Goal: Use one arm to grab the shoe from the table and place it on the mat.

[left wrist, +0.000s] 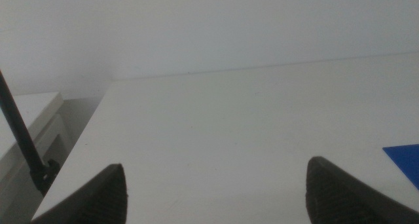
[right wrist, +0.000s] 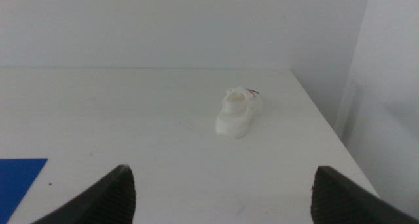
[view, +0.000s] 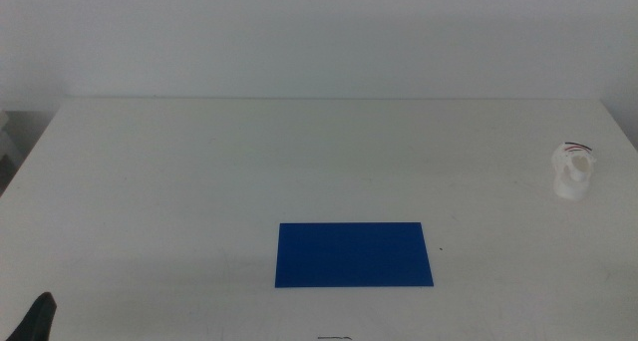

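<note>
White shoe (right wrist: 239, 112) on table (right wrist: 131, 119), well beyond right gripper (right wrist: 219, 194)

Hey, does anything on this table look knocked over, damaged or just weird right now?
Nothing stands out. The shoe sits upright on its sole near the table's right edge, apart from the mat, which lies flat and square. Both claws are open and hold nothing: the left claw and right claw wait at the near edge.
</note>
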Robot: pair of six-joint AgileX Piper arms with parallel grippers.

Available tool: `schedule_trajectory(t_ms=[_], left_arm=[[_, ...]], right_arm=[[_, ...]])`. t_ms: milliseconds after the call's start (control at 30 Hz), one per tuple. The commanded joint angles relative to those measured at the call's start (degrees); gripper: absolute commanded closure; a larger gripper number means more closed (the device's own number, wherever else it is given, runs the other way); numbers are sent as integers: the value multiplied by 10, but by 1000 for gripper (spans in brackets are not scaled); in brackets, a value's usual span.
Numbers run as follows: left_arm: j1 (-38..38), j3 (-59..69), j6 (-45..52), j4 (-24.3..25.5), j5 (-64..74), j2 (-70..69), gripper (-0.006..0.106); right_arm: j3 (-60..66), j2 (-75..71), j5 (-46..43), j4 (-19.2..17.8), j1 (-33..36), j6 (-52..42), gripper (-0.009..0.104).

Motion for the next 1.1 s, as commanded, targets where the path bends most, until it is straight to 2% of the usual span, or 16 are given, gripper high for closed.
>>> schedule_trajectory(t_ms=[0,533,667,767,900,1000,1067], left_arm=[[-2,-2,-7,-3,-47,-11,7],[-2,-2,-7,-3,-47,-11,7],[-2,-2,-7,-3,-47,-11,7],[-2,-2,-7,-3,-47,-11,7],[-2,-2,-7,-3,-47,-11,7],[-2,-2,-7,-3,-47,-11,7],[-2,-2,-7,-3,-47,-11,7]], right_arm=[[-10,-11,-55,-5,1,-1,3],[-29,15,-86,0,1,3,3],[-103,115,-67,4,1,5,3],[-188,226,-4,8,1,6,3],[-321,378,72,49,1,12,3],[-398,455,74,71,1,12,3],[-425,494,54,72,1,12,3]])
